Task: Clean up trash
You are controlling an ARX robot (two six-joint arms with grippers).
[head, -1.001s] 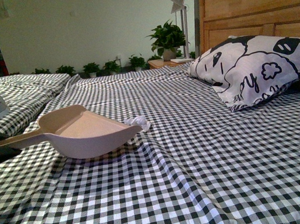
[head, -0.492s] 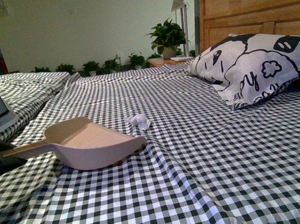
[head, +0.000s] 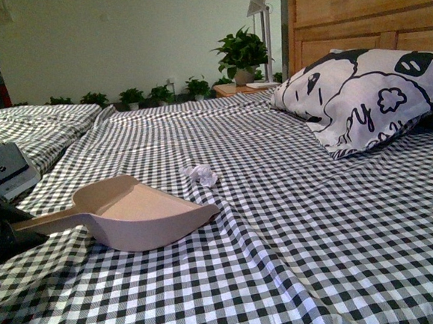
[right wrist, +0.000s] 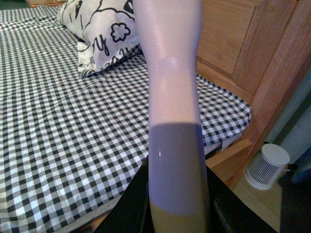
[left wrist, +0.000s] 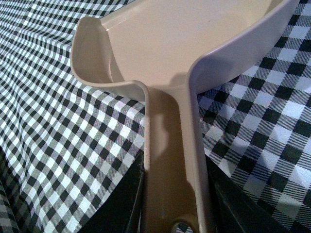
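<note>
Small white paper wad (head: 200, 175) lies on checked bedsheet (head: 296, 223), just beyond front lip of dustpan (head: 142, 216), not touching it. Left gripper (left wrist: 172, 199) clenched around dustpan's handle; pan rests on bedsheet. Right gripper (right wrist: 177, 208) grasping pale handle (right wrist: 174, 97).

Black-and-white gingham bedsheet (head: 299, 260) rolling wide, and a pale pink plastic scoop dustpan (head: 141, 209) on it, mouth to the right. Cartoon-print white pillow (head: 361, 98) against the wooden headboard (head: 354, 8), leafy potted plant (head: 242, 55) behind. Down on the floor, a round white grilled appliance (right wrist: 267, 165).
</note>
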